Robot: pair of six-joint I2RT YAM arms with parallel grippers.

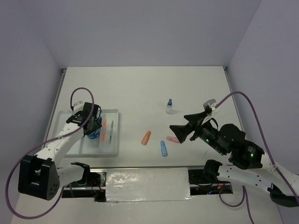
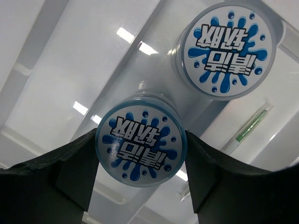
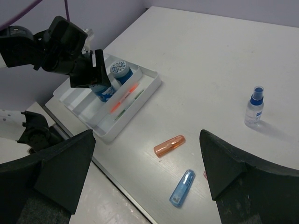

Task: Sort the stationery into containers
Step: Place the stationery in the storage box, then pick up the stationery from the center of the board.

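My left gripper [image 1: 92, 124] is over the white divided tray [image 1: 106, 150], open around a round blue-and-white pot [image 2: 141, 145], with a finger at each side of it. A second pot [image 2: 227, 51] stands in the tray just beyond. An orange pen [image 1: 104, 126] and a green pen [image 2: 247, 128] lie in tray compartments. My right gripper [image 1: 176, 134] is open wide and empty above the table. Below it lie an orange marker [image 3: 169, 145], a blue marker [image 3: 182, 188] and a pink eraser [image 1: 172, 139]. The blue-capped bottle [image 3: 254, 107] stands upright farther back.
The tray sits near the table's front left edge [image 1: 93, 165]. A metal strip and white sheet [image 1: 147, 184] run along the front between the arm bases. Purple cables loop from both arms.
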